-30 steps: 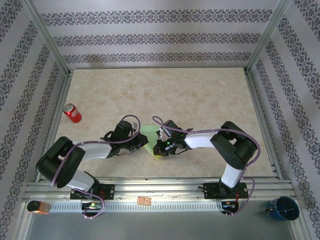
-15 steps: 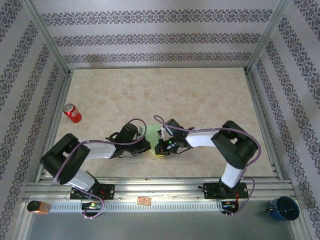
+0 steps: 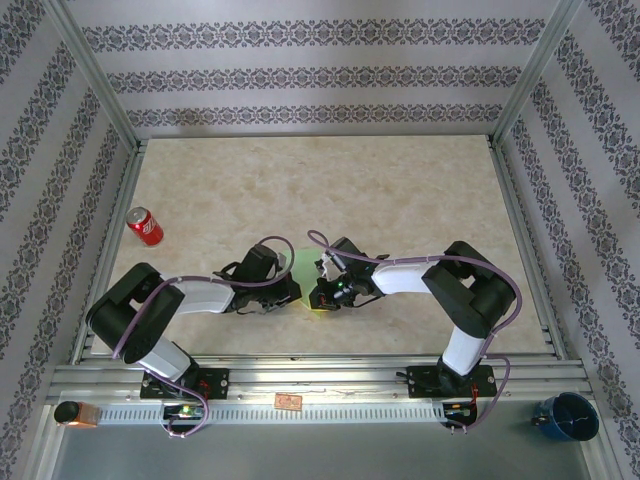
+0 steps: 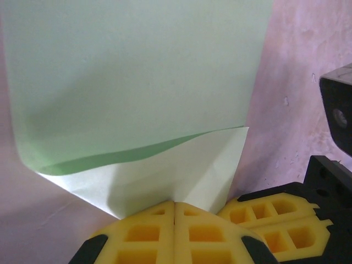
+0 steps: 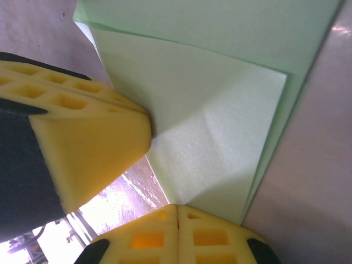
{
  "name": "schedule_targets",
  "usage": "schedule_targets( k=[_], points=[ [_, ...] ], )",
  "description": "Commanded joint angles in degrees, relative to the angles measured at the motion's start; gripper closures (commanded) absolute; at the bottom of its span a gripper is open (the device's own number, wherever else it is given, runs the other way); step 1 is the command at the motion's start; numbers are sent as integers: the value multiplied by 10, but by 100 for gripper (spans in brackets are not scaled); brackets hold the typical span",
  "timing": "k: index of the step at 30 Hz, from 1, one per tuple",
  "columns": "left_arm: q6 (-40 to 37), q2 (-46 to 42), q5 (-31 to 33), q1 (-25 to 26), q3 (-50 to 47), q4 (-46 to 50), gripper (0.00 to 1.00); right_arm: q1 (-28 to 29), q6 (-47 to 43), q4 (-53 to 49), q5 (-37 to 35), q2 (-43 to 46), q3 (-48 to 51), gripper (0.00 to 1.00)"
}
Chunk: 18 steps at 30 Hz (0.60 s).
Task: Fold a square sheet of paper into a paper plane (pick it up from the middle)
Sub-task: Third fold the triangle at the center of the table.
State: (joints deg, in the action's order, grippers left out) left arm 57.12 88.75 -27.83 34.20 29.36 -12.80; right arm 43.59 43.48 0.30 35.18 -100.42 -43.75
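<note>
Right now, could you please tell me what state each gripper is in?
Left gripper: closed, pinching the paper at its edge.
Right gripper: closed, pinching the same paper.

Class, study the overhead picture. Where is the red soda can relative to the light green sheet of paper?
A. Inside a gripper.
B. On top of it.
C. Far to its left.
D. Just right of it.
C: the red soda can sits near the left edge of the marbled table, well apart from the light green sheet of paper near the middle.
</note>
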Motion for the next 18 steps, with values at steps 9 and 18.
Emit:
schedule_targets(
  k=[9,18],
  points=[
    [-50,1,39,-83,18,93,96,-6,-12,-70,-38,-11,23,95],
    [-74,-3,16,-128,16,107,96,-6,-22,-77,-33,-12,19,95]
  ],
)
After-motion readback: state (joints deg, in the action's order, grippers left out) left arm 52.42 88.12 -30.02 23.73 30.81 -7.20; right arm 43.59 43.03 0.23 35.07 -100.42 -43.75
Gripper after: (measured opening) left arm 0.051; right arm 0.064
